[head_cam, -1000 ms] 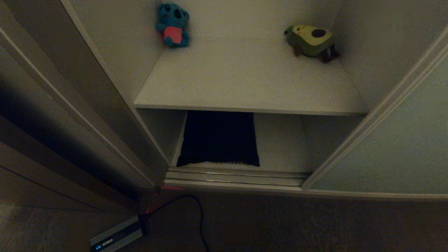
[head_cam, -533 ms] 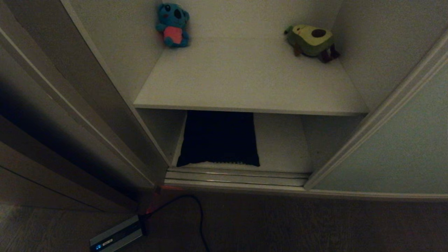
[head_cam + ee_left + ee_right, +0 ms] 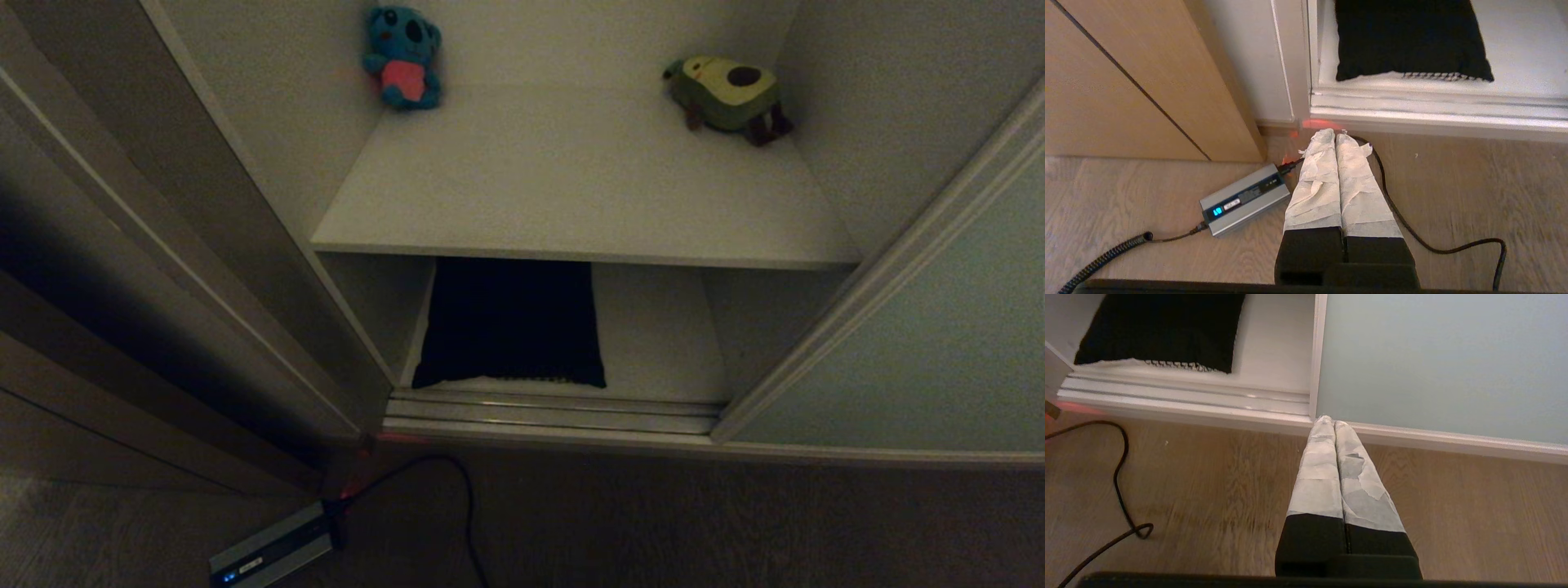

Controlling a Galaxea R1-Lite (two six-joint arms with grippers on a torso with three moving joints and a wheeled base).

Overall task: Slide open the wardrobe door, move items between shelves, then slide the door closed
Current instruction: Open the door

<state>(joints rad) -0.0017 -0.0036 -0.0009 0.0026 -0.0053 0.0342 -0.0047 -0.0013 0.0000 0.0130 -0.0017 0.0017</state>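
The sliding wardrobe door (image 3: 914,343) is seen slid aside at the right, a hair further than a second ago. The cushion (image 3: 510,322) is left on the lower shelf (image 3: 653,335), black back up. Both the left end effector (image 3: 1336,136) and right end effector (image 3: 1329,421) are kept clenched and empty above the floor, so the shelf move is judged not yet begun.

The sliding wardrobe door (image 3: 922,359) stands pushed aside at the right of the frame, leaving the wardrobe open in the middle. An upper shelf (image 3: 571,196) fills the top centre; a blue plush toy (image 3: 402,57) sits at its back left corner and an avocado plush toy (image 3: 729,96) lies at its back right. Below it, on the lower shelf (image 3: 653,335), the cushion (image 3: 510,322) lies toward the left (black back up, a strip of houndstooth peeking at its front edge). The door track (image 3: 555,412) runs just in front. At the lower left of the frame a grey power adapter (image 3: 269,555) rests on the floor (image 3: 735,531), its black cable (image 3: 467,506) curling beside it.
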